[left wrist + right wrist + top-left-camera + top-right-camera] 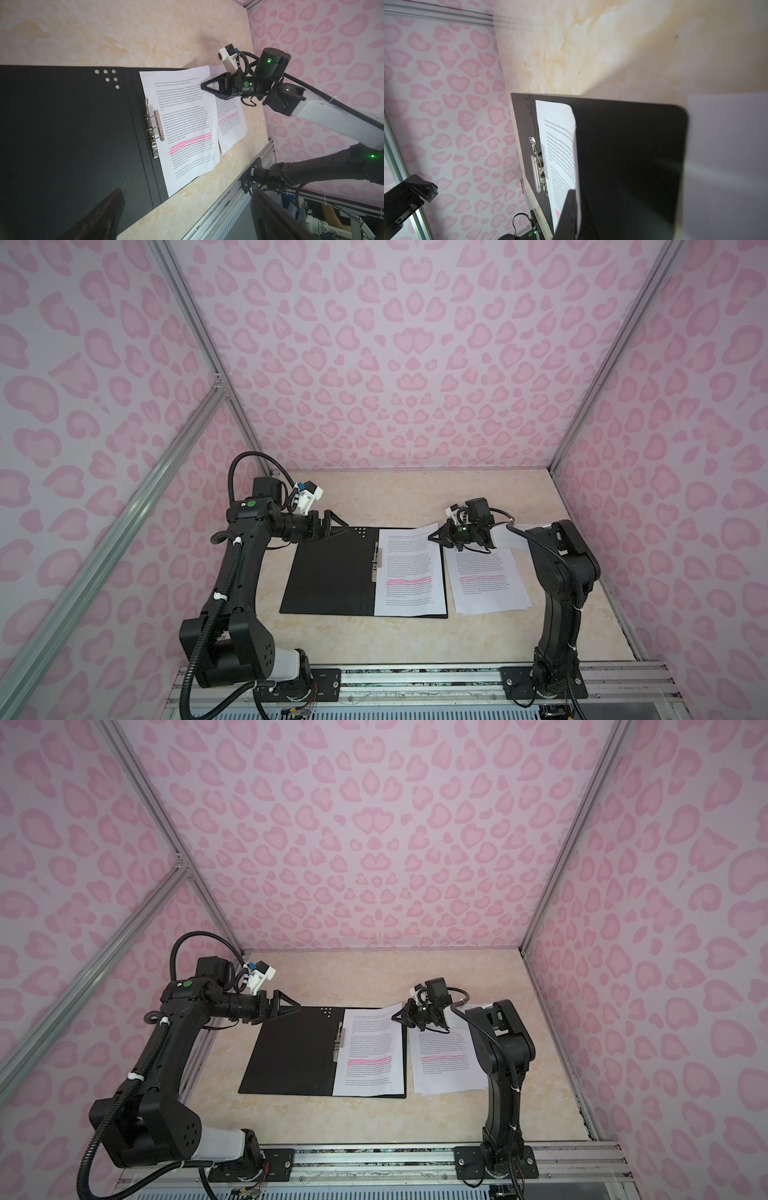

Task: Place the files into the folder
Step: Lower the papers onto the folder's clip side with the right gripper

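Note:
The folder (328,572) (291,1052) (62,124) lies open and flat, black inside up, with its metal clip (377,562) (155,128) (536,166) at the spine. One printed sheet (409,572) (370,1052) (187,124) (556,145) of the files covers its right half. That sheet's far right corner is lifted, and my right gripper (432,537) (395,1017) (202,85) (578,207) is shut on it. More sheets (486,580) (446,1060) (230,120) (726,155) lie stacked on the table right of the folder. My left gripper (340,526) (293,1004) (187,218) hovers open and empty over the folder's far left corner.
Pink patterned walls (395,364) close in the beige table (374,639) at the back and on both sides. An aluminium rail (415,684) carrying both arm bases runs along the front edge. Bare tabletop lies in front of the folder and behind it.

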### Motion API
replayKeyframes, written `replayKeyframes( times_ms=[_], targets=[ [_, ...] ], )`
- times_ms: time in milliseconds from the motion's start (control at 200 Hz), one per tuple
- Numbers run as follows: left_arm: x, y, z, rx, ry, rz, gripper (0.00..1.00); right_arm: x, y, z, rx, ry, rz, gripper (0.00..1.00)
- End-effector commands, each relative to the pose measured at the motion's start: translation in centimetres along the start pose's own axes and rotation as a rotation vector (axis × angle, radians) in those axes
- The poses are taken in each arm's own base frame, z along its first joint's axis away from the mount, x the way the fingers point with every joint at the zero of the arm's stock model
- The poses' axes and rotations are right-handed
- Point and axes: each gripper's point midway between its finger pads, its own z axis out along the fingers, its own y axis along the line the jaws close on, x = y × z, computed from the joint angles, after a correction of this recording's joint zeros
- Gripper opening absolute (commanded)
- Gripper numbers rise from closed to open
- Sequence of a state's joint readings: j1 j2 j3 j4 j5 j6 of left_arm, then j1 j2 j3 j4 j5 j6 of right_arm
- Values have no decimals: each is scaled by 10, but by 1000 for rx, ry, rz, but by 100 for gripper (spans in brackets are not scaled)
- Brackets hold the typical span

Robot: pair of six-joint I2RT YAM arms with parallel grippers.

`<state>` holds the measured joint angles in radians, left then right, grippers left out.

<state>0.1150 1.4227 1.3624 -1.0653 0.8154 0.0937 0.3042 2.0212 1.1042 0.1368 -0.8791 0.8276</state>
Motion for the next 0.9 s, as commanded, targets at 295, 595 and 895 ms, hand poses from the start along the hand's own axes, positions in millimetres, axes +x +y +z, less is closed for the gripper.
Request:
replayKeyframes(
  times_ms=[295, 595, 895],
  targets=[
    [-3, -5, -1, 24, -12, 14, 98, -3, -11, 7, 3, -35, 36, 0],
    [-1, -3, 1, 26, -6, 10, 98, -9, -14, 6, 21, -64, 43, 0],
    [-1, -3, 2, 33, -3, 8, 98, -8, -15, 9, 17, -39, 43, 5]
  ],
)
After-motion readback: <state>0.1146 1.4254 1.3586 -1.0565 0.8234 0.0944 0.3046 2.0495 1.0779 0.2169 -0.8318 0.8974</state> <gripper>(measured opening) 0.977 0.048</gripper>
